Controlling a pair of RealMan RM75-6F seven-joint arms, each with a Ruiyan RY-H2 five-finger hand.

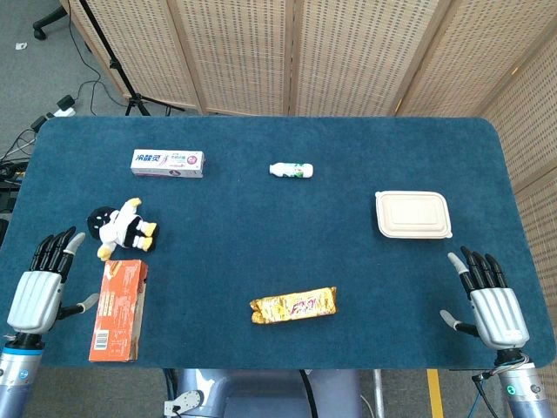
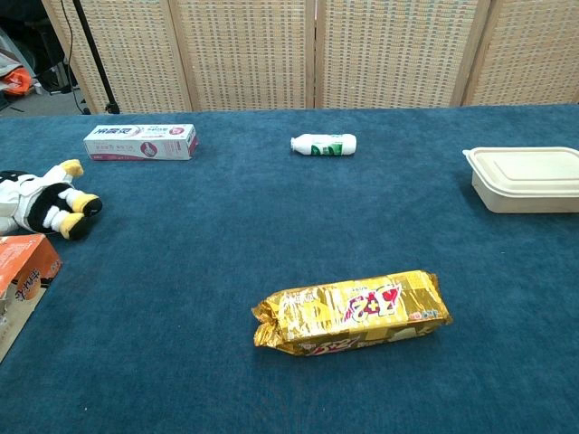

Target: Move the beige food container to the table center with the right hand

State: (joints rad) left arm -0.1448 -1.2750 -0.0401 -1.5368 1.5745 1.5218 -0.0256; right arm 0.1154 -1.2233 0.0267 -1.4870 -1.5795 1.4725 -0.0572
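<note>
Nothing is in hand yet. Far left, the left hand point(image 1: 36, 292) hovers above the table's near edge, fingers spread and empty, just beside the orange box point(image 1: 119, 309). Moving right, a gold snack packet point(image 1: 293, 306) lies near the front, centre. Further right sits the beige food container point(image 1: 413, 214), lid on, toward the right edge. Nearest the right corner, the right hand point(image 1: 489, 302) hovers above the table, fingers wide, holding nothing (clear of the container). By my reading the reach has not begun; next it should travel forward to the container and grasp it.
</note>
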